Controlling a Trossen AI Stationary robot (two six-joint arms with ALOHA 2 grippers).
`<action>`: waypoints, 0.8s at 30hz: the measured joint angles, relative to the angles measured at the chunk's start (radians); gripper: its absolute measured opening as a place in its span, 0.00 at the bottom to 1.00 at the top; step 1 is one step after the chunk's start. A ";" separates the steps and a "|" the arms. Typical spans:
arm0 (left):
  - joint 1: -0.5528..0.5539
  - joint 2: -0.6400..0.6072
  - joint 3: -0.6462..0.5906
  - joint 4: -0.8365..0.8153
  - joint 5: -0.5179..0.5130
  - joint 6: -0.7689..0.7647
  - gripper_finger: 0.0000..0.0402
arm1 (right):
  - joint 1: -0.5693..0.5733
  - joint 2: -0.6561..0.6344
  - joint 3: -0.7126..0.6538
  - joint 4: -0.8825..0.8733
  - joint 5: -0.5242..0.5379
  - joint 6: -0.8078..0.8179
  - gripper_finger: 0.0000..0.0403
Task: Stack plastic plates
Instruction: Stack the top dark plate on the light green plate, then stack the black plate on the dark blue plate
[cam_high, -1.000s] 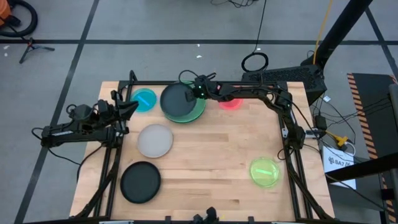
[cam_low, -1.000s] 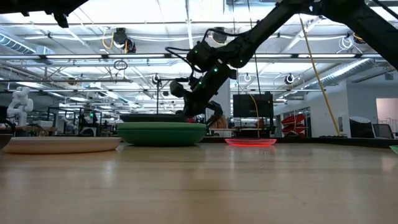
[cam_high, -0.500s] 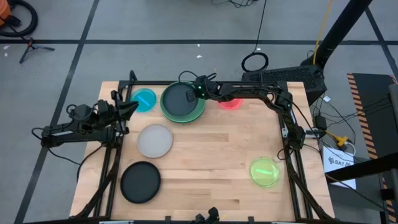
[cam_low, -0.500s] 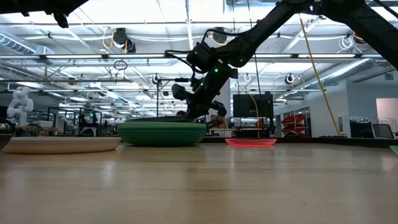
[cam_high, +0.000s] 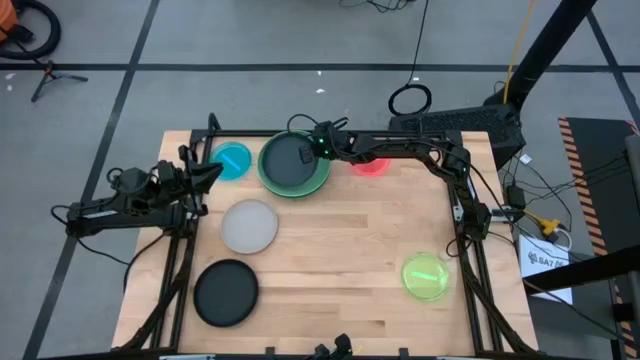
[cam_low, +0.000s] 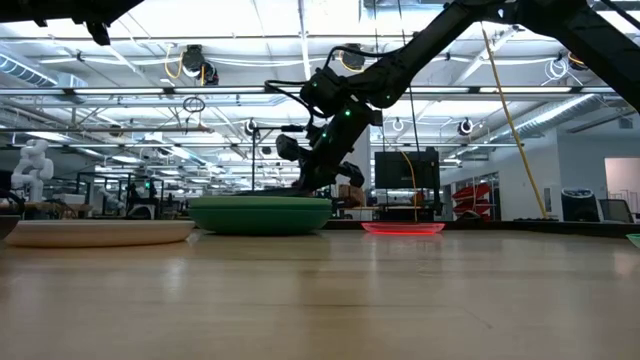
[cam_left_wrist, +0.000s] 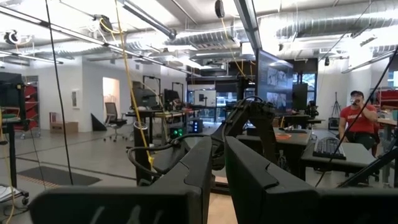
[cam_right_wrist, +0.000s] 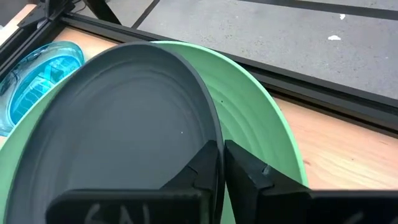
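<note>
Wooden table (cam_high: 340, 240) middle bare, right pincer (cam_high: 306, 153) clamped on dark plate's (cam_high: 285, 160) rim – inside green plate (cam_high: 318, 181), left pincer (cam_high: 214, 169) together – far-left edge

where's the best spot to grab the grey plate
Grip the grey plate by its thin raised rim, one finger inside, one outside. It lies flat with bare table around it; the edge facing the left gripper looks handiest.

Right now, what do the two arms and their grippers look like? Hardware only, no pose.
Both arms are dark, near-black, slim jointed links with loose black cables running alongside. The right gripper has a bright green indicator light lit at its wrist, visible from above and from table height; its fingers are flat, dark, wedge-shaped. The left gripper matches, no light visible. No markings readable.
</note>
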 joint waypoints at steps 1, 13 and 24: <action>0.000 0.000 0.000 0.000 0.000 0.000 0.13 | 0.000 0.000 0.000 0.000 0.000 0.000 0.07; 0.000 0.000 0.000 -0.002 0.000 -0.001 0.13 | 0.000 -0.003 0.000 -0.016 -0.006 0.001 0.24; 0.000 0.000 0.000 -0.023 0.010 -0.055 0.13 | 0.043 -0.143 -0.001 -0.259 -0.007 -0.229 0.23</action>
